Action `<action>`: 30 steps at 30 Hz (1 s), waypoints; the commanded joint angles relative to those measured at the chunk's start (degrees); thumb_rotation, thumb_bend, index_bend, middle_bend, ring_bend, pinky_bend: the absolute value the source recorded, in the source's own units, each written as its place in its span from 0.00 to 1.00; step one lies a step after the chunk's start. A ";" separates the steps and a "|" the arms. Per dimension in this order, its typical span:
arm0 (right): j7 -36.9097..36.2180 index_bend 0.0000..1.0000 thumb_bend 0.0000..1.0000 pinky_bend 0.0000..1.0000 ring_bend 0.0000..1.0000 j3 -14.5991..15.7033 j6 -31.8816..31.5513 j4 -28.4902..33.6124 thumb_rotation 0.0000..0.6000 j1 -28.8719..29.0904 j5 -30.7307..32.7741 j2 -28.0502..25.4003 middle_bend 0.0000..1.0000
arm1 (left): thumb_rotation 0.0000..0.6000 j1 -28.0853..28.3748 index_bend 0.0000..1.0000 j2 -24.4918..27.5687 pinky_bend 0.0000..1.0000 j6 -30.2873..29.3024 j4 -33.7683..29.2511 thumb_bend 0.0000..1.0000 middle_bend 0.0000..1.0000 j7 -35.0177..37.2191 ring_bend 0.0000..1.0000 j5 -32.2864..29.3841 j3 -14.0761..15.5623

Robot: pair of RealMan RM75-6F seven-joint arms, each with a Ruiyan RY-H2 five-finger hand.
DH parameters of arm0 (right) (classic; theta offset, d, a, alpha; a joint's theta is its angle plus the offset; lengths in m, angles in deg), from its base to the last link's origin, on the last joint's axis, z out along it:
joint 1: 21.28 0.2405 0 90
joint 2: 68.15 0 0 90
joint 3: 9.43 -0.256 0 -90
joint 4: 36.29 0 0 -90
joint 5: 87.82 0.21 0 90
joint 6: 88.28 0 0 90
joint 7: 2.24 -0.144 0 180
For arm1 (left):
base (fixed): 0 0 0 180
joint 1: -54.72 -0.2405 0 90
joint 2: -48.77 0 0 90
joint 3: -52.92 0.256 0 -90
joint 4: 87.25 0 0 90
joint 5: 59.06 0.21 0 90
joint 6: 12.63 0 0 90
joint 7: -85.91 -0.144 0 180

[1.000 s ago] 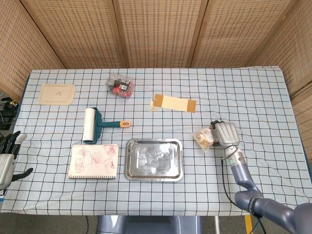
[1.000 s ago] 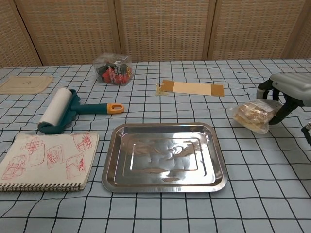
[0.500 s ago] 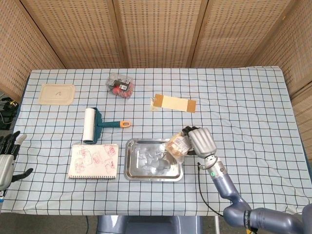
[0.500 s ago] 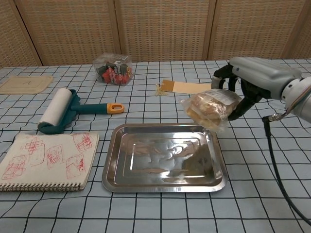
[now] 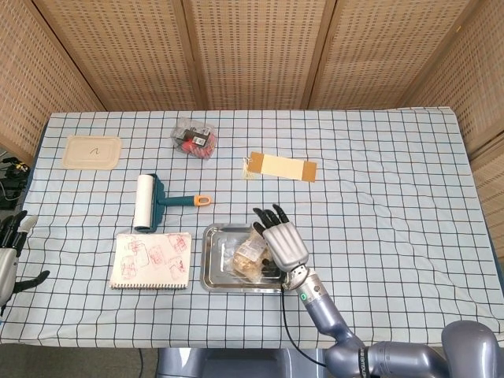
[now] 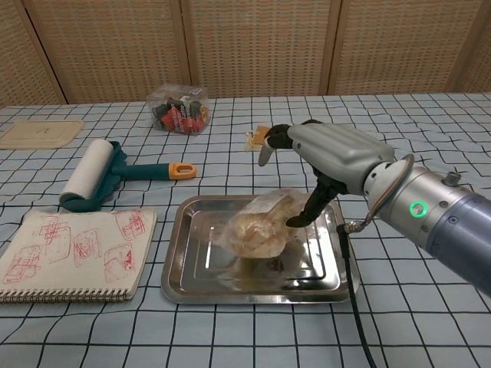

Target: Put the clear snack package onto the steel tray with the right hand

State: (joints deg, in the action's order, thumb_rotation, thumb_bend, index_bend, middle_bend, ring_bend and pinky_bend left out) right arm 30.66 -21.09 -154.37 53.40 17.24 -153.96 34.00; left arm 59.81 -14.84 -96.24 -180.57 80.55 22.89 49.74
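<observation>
The clear snack package (image 5: 248, 258) (image 6: 257, 228) with pale brown snacks lies tilted inside the steel tray (image 5: 209, 272) (image 6: 176, 261) at the front middle of the table. My right hand (image 5: 282, 240) (image 6: 330, 153) hovers over the tray's right half, fingers spread and lifted off the package. Only the thumb tip still reaches the package's right end. My left hand (image 5: 9, 256) sits at the table's far left edge, fingers apart, holding nothing.
A sketch notebook (image 5: 151, 260) (image 6: 73, 253) lies left of the tray, with a lint roller (image 5: 150, 203) (image 6: 92, 175) behind it. Further back are a clear box of red items (image 5: 194, 138) (image 6: 178, 108), a tan card strip (image 5: 282, 167) and a beige lid (image 5: 91, 151).
My right hand carried the package leftward from the table's right side over the tray, lowered it in, and spread its fingers off it. The left hand stayed put.
</observation>
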 commanded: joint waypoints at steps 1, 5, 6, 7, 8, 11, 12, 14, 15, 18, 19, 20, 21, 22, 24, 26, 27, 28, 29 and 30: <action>3.22 0.17 0.13 0.00 0.00 -0.11 -1.18 0.11 1.00 -0.49 1.99 -1.18 0.00 | 1.00 0.02 0.00 -0.01 0.00 0.05 -0.04 0.02 0.00 -0.10 0.00 0.07 0.07; 3.22 0.15 0.13 0.00 0.00 0.00 -2.33 1.39 1.00 -1.69 2.32 -3.83 0.00 | 1.00 0.04 0.00 -0.08 0.00 0.03 -0.25 0.02 0.00 -0.60 0.00 0.35 0.25; 3.13 0.15 0.13 0.00 0.00 0.02 -2.92 1.87 1.00 -2.12 1.97 -5.02 0.00 | 1.00 0.01 0.00 -0.12 0.00 -0.08 -0.34 0.02 0.00 -0.75 0.00 0.45 0.28; 2.99 0.15 0.13 0.00 0.00 0.08 -3.44 2.23 1.00 -2.44 1.43 -6.00 0.00 | 1.00 -0.01 0.00 -0.16 0.00 -0.19 -0.38 0.02 0.00 -0.86 0.00 0.52 0.29; 2.80 0.15 0.13 0.00 0.00 0.20 -3.94 2.54 1.00 -2.75 0.73 -7.01 0.00 | 1.00 -0.03 0.00 -0.18 0.00 -0.27 -0.39 0.02 0.00 -0.95 0.00 0.58 0.30; 1.79 0.15 0.13 0.00 0.00 0.84 -6.45 3.51 1.00 -4.35 -2.70 -11.65 0.00 | 1.00 -0.12 0.00 -0.19 0.00 -0.43 -0.42 0.02 0.00 -1.11 0.00 0.46 0.25; 1.07 0.15 0.13 0.00 0.00 1.05 -7.24 3.83 1.00 -4.97 -3.68 -13.02 0.00 | 1.00 -0.13 0.00 -0.19 0.00 -0.42 -0.41 0.02 0.00 -1.11 0.00 0.38 0.23; -1.52 0.15 0.13 0.00 0.00 1.85 -8.99 4.73 1.00 -6.79 -5.85 -16.37 0.00 | 1.00 -0.12 0.00 -0.22 0.00 -0.37 -0.33 0.02 0.00 -1.14 0.00 0.28 0.20; -2.98 0.15 0.13 0.00 0.00 2.47 -9.77 5.08 1.00 -7.76 -6.94 -17.95 0.00 | 1.00 -0.11 0.00 -0.25 0.00 -0.34 -0.30 0.02 0.00 -1.18 0.00 0.25 0.20; -8.19 0.15 0.13 0.00 0.00 4.91 -12.10 4.82 1.00 -10.67 -11.04 -22.00 0.00 | 1.00 -0.05 0.00 -0.40 0.00 -0.31 -0.18 0.02 0.00 -1.21 0.00 0.30 0.19; -9.93 0.15 0.13 0.00 0.00 5.82 -13.03 4.31 1.00 -11.73 -12.35 -23.08 0.00 | 1.00 -0.04 0.00 -0.47 0.00 -0.37 -0.13 0.02 0.00 -1.11 0.00 0.44 0.20; -11.08 0.15 0.13 0.00 0.00 6.45 -13.74 3.91 1.00 -12.48 -13.23 -23.74 0.00 | 1.00 -0.03 0.00 -0.53 0.00 -0.41 -0.08 0.02 0.00 -1.07 0.00 0.53 0.21; -12.85 0.15 0.13 0.00 0.00 7.39 -14.92 3.20 1.00 -13.64 -14.56 -24.61 0.00 | 1.00 -0.01 0.00 -0.61 0.00 -0.47 0.02 0.02 0.00 -1.08 0.00 0.65 0.22; -14.70 0.14 0.13 0.00 0.00 8.25 -16.18 2.39 1.00 -14.78 -15.85 -25.29 0.00 | 1.00 0.00 0.00 -0.71 0.00 -0.55 0.14 0.02 0.00 -1.18 0.00 0.76 0.23; -19.62 0.14 0.13 0.00 0.00 10.87 -20.34 0.16 1.00 -18.52 -18.90 -26.94 0.00 | 1.00 0.05 0.00 -1.14 0.00 -0.66 0.60 0.02 0.00 -1.57 0.00 1.02 0.29; -23.10 0.13 0.13 0.00 0.00 12.49 -23.37 -2.28 1.00 -21.05 -21.33 -27.41 0.00 | 1.00 0.06 0.00 -1.39 0.00 -0.72 0.93 0.02 0.00 -1.66 0.00 1.14 0.32; -24.28 0.13 0.13 0.00 0.00 13.04 -24.49 -3.32 1.00 -22.05 -22.07 -27.43 0.00 | 1.00 0.05 0.00 -1.46 0.00 -0.80 1.05 0.02 0.00 -1.67 0.00 1.20 0.32; -25.33 0.13 0.13 0.00 0.00 13.54 -25.45 -4.32 1.00 -22.97 -22.69 -27.42 0.00 | 1.00 0.03 0.00 -1.51 0.00 -0.89 1.16 0.02 0.00 -1.67 0.00 1.27 0.32; -26.57 0.13 0.13 0.00 0.00 14.05 -26.50 -5.47 1.00 -24.08 -23.29 -27.35 0.00 | 1.00 -0.01 0.00 -1.57 0.00 -1.03 1.27 0.02 0.00 -1.66 0.00 1.32 0.31; -27.35 0.13 0.13 0.00 0.00 14.40 -27.15 -6.19 1.00 -24.82 -23.72 -27.34 0.00 | 1.00 -0.05 0.00 -1.63 0.00 -1.15 1.35 0.02 0.00 -1.65 0.00 1.36 0.28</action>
State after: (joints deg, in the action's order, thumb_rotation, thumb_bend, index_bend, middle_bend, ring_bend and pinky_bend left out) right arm 5.91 -8.63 -179.13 49.78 -4.96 -175.50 7.43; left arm 59.79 -16.43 -97.33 -179.27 78.90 24.22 50.04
